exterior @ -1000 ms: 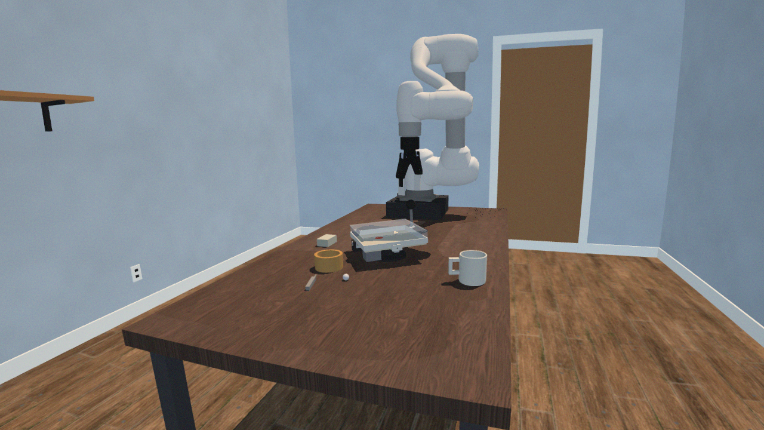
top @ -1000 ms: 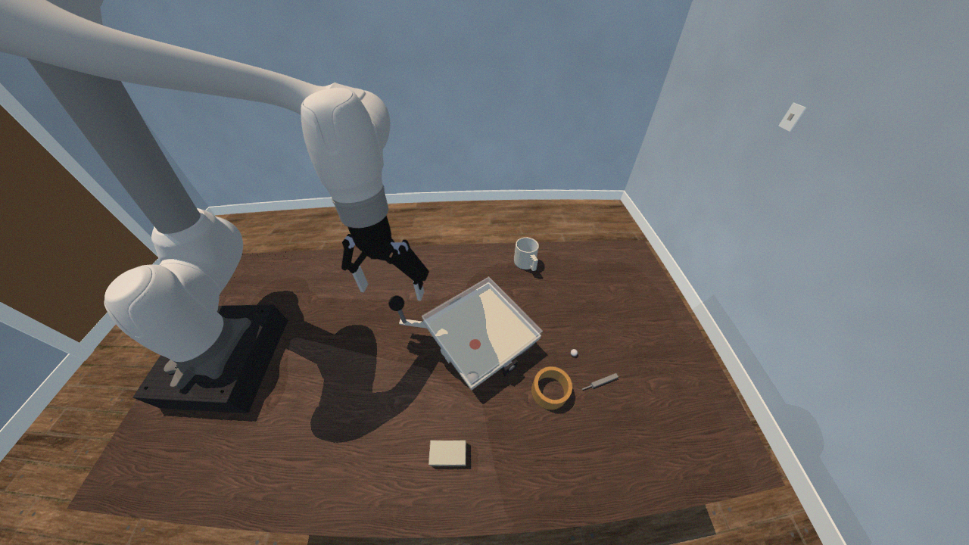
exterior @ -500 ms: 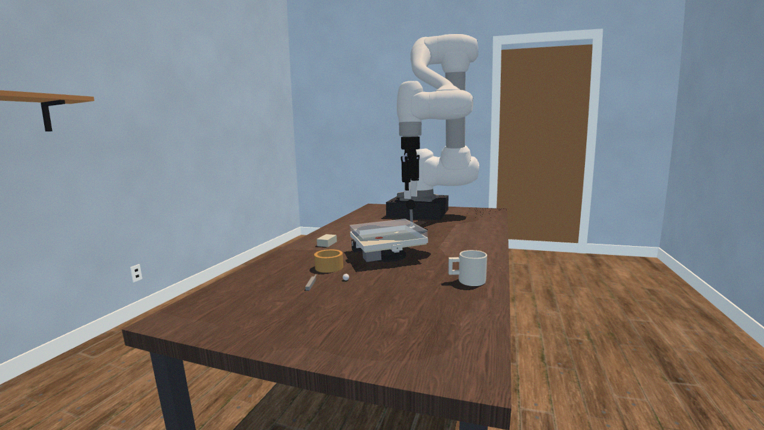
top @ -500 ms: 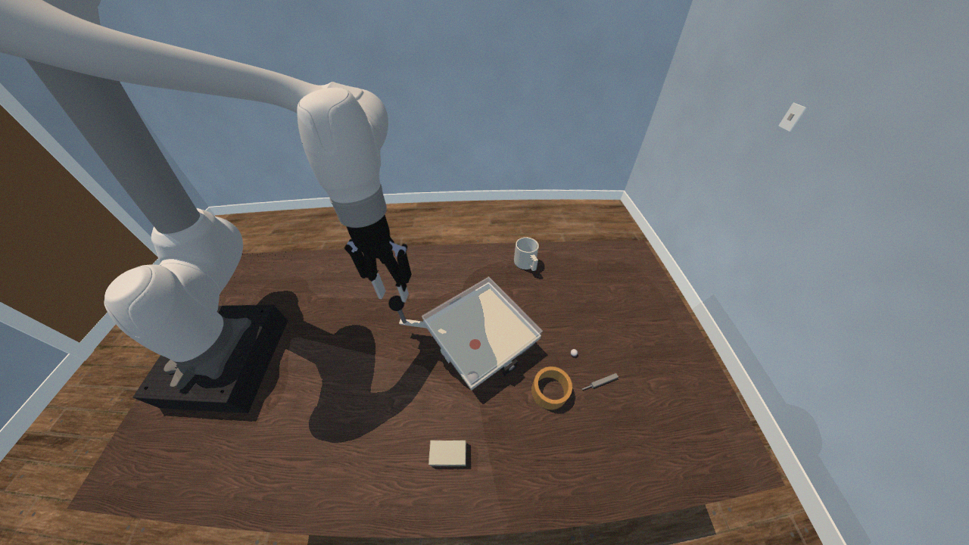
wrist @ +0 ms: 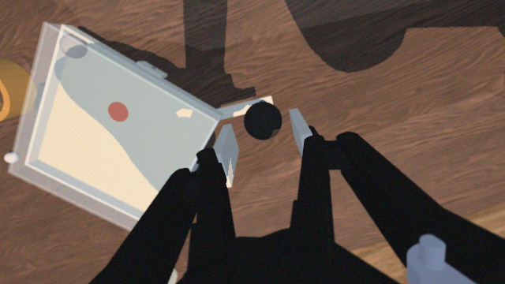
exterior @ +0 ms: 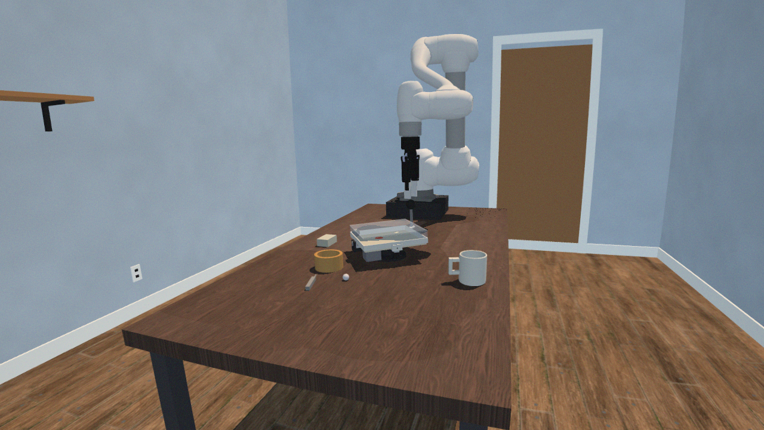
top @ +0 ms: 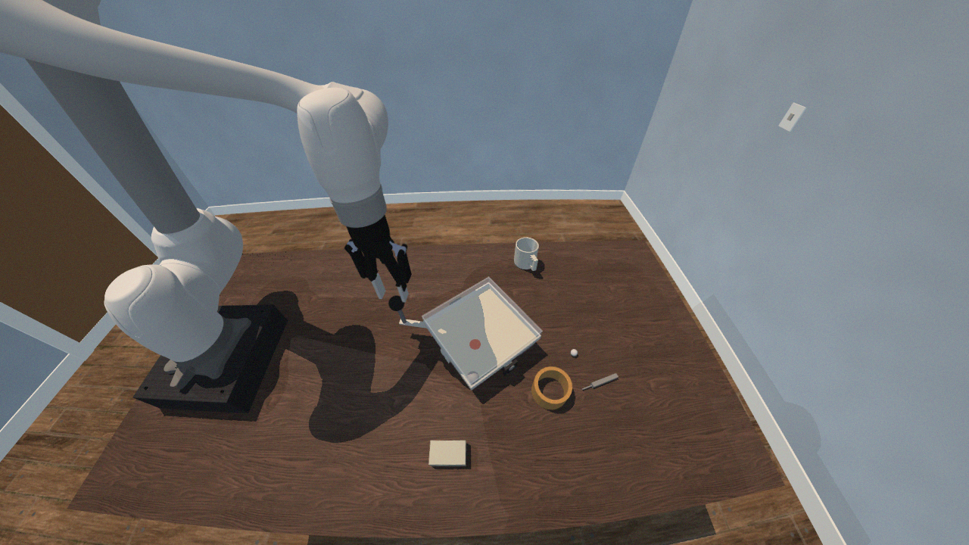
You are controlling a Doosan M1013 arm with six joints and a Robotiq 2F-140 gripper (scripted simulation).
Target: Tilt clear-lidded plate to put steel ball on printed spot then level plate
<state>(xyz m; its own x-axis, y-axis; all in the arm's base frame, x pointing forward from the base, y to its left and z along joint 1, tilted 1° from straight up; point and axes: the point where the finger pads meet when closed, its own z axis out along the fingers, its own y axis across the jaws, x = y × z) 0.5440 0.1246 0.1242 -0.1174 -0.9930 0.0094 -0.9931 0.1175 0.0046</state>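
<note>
Grey fingertip pads (wrist: 226,147) of the black two-finger gripper (wrist: 262,136) stand partly spread, flanking the round black knob (wrist: 262,120) with gaps either side, pinching nothing; likely lined up to grab it for tilting. Knob's short lever (top: 411,321) runs sideways into the square clear-lidded plate (top: 504,324) corner. Plate sits diamond-wise, looks about level. Steel ball (top: 472,376) rests in the corner facing the yellow tape ring (top: 551,387), off the red printed spot (top: 475,344).
</note>
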